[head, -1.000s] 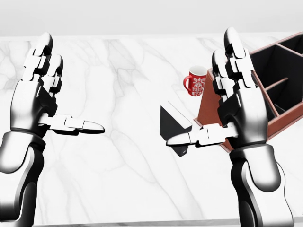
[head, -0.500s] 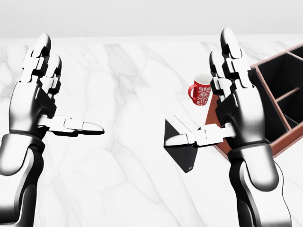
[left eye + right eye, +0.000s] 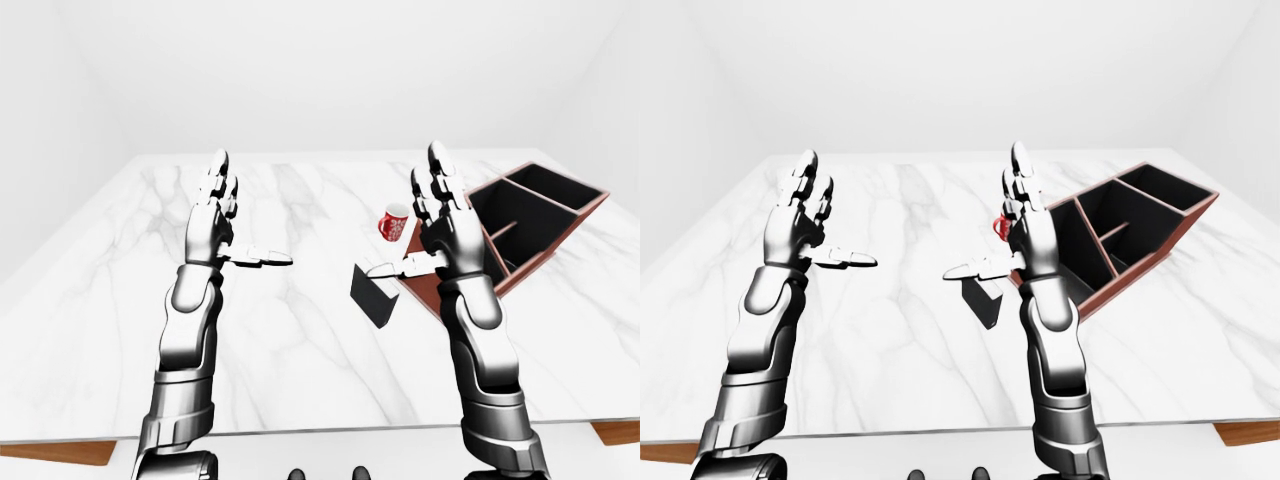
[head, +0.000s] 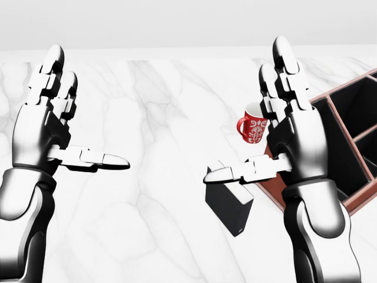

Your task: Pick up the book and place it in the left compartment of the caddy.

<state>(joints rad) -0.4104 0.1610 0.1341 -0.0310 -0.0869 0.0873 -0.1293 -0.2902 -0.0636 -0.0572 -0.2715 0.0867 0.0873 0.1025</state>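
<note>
No writing can be read anywhere; the red mug (image 4: 254, 128) carries only a white pattern. The book (image 3: 374, 294) — dark, blank-covered — stands on edge on the marble table (image 3: 300, 340), its long axis running from 10 towards 4 o'clock in the head view, just beside the caddy (image 3: 545, 220) at that box's 9 o'clock corner. Both hands are raised with fingers close together and thumbs out, holding nothing — the left hand (image 4: 50, 127) well apart at 9 o'clock, the right hand (image 4: 288, 135) above the book, thumb over it.
</note>
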